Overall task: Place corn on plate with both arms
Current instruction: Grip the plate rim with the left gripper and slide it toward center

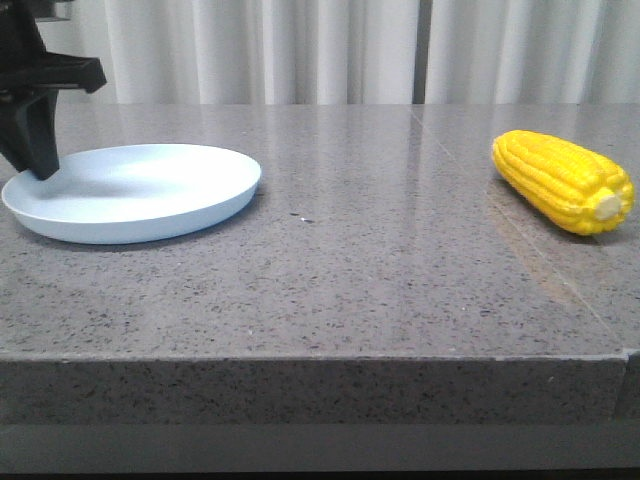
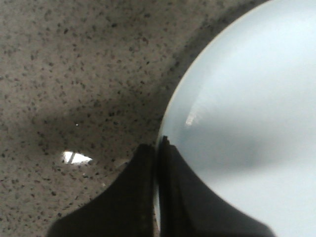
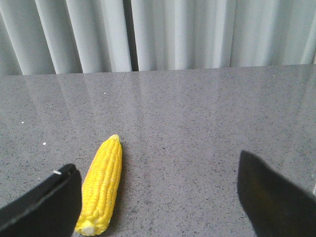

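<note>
My left end effector (image 2: 158, 148) is pressed together on the near-left rim of the plate (image 1: 150, 195), one finger under the edge and one over it, as my left wrist view shows. In the front view the plate sits on the grey stone worktop (image 1: 380, 260) at about 9 o'clock, and my left arm stands over its left edge.

The corn (image 1: 565, 180) lies flat on the worktop at about 3 o'clock in the front view, well apart from the plate, its pale stub end turned toward the front-right. My right end effector (image 3: 158, 197) is spread wide and empty, not yet at the corn: in the right wrist view the cob lies between the two fingers, close to the left one.

What worries me from here:
- The cob is glossy and round. If I close with it off-centre between the fingers, it may roll or squirt out sideways.
- It lies close to the right edge of the front view, so a nudge could push it out of that view.
- My grip on the plate is only a thin pinch on a low rim. Lifting or dragging it could tilt the plate or let it slip free.
- If the plate is tilted when the corn arrives, the cob could roll off over the shallow rim.
</note>
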`<control>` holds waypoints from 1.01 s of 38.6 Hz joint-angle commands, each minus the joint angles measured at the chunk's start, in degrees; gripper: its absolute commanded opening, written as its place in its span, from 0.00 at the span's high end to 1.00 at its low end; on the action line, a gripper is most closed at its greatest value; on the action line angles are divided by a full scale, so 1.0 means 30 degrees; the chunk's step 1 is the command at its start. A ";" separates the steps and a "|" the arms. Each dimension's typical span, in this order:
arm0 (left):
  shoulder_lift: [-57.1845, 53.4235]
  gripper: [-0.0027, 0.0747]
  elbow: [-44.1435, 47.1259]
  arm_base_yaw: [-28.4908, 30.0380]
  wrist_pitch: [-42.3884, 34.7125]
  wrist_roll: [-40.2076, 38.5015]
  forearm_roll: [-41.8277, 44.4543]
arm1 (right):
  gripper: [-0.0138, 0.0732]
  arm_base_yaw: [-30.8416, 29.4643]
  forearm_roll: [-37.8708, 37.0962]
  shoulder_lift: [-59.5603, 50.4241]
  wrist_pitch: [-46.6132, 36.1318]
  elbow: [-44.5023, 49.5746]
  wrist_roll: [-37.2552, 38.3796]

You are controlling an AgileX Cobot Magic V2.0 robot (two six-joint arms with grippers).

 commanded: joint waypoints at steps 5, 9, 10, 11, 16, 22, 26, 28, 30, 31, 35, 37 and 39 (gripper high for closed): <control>-0.1964 0.99 -0.2557 -0.0133 0.0401 0.0223 -0.2119 | 0.08 -0.0018 0.0105 0.0267 -0.1664 -0.0689 -0.0105; -0.2072 0.99 -0.3782 -0.0301 0.1292 0.0341 -0.3199 | 0.08 -0.0018 0.0105 0.0267 -0.1664 -0.0689 -0.0105; -0.2072 0.99 -0.4069 -0.0345 0.1588 0.0341 -0.3468 | 0.08 -0.0018 0.0105 0.0267 -0.1664 -0.0689 -0.0105; -0.2036 0.99 -0.4253 -0.0447 0.1729 0.0341 -0.3545 | 0.08 -0.0018 0.0105 0.0267 -0.1664 -0.0689 -0.0105; -0.1628 0.99 -0.4601 -0.1267 0.1652 0.0341 -0.4415 | 0.08 -0.0018 0.0105 0.0267 -0.1664 -0.0689 -0.0105; -0.0588 0.99 -0.4633 -0.2645 0.1209 0.0341 -0.4835 | 0.08 -0.0018 0.0105 0.0267 -0.1664 -0.0689 -0.0105; 0.0135 0.99 -0.4633 -0.3299 0.1168 0.0341 -0.4835 | 0.08 -0.0018 0.0105 0.0267 -0.1664 -0.0689 -0.0105; 0.0456 0.99 -0.4633 -0.3400 0.1131 0.0341 -0.4835 | 0.08 -0.0018 0.0105 0.0267 -0.1664 -0.0689 -0.0105; 0.0762 0.99 -0.4633 -0.3447 0.0960 0.0341 -0.4796 | 0.08 -0.0018 0.0105 0.0267 -0.1664 -0.0689 -0.0105; 0.0884 0.99 -0.4633 -0.3478 0.0884 0.0341 -0.4696 | 0.08 -0.0018 0.0105 0.0267 -0.1664 -0.0689 -0.0105; 0.1332 0.99 -0.4633 -0.3478 0.0705 0.0341 -0.4576 | 0.08 -0.0018 0.0105 0.0267 -0.1664 -0.0689 -0.0105; 0.1555 0.99 -0.4633 -0.3478 0.0705 0.0341 -0.4302 | 0.08 -0.0018 0.0105 0.0267 -0.1664 -0.0689 -0.0105; 0.1624 0.99 -0.4633 -0.3478 0.0744 0.0341 -0.4070 | 0.08 -0.0018 0.0105 0.0267 -0.1664 -0.0689 -0.0105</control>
